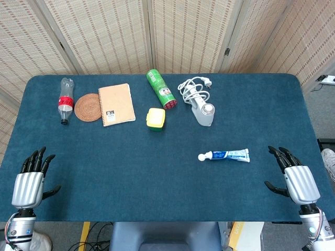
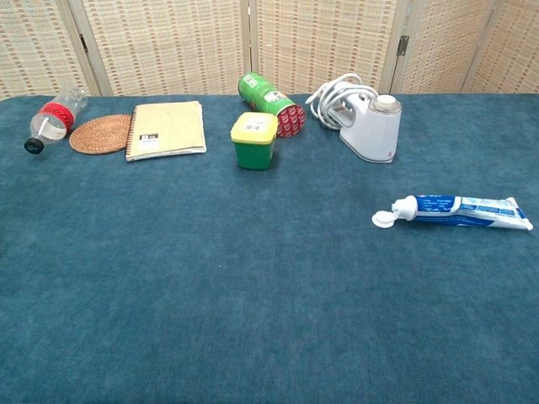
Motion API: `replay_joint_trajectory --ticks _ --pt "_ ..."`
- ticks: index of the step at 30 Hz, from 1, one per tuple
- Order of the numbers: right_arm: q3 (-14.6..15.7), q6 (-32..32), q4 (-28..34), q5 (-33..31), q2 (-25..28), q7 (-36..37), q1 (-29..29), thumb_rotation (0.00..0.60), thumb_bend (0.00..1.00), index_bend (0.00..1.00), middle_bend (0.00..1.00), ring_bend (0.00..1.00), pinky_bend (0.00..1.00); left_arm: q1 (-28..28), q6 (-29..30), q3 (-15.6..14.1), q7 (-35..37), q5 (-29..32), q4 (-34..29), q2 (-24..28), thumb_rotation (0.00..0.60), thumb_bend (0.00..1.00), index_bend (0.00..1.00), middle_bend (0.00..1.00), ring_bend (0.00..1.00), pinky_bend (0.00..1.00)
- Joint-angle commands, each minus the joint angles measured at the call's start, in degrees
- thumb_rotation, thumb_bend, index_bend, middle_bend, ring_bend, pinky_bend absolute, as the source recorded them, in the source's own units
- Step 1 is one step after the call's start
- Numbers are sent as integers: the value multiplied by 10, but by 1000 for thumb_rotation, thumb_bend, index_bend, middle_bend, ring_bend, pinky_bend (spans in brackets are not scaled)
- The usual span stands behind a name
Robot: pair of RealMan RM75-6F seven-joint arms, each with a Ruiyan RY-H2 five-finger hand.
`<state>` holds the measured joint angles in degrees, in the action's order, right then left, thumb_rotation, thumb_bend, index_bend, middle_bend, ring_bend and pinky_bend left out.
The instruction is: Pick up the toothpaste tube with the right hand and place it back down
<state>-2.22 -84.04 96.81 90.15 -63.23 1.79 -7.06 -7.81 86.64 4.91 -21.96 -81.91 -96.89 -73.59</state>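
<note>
A white and blue toothpaste tube (image 1: 225, 155) (image 2: 459, 210) lies flat on the blue table, cap pointing left, right of centre. My right hand (image 1: 294, 175) hovers near the front right corner, fingers apart and holding nothing, a short way right of the tube. Near the front left corner my left hand (image 1: 31, 178) is also open and empty. Neither hand shows in the chest view.
Along the far side lie a plastic bottle (image 1: 64, 100), a woven coaster (image 1: 88, 107), a spiral notebook (image 1: 116, 104), a green can (image 1: 161, 89), a yellow-lidded green box (image 1: 155, 118) and a white device with a coiled cord (image 1: 201, 107).
</note>
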Motion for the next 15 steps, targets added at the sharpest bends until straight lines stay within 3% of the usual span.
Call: replay_joint_trajectory --ticks 1,15 --pt "1 -1 1 0 0 0 1 600 205 71 230 110 255 0 0 0 0 0 0 0 600 27 195 45 26 157" --pt "5 4 0 9 1 1 -1 600 205 71 230 130 255 5 5 -4 4 -5 -6 5 600 27 195 45 25 157"
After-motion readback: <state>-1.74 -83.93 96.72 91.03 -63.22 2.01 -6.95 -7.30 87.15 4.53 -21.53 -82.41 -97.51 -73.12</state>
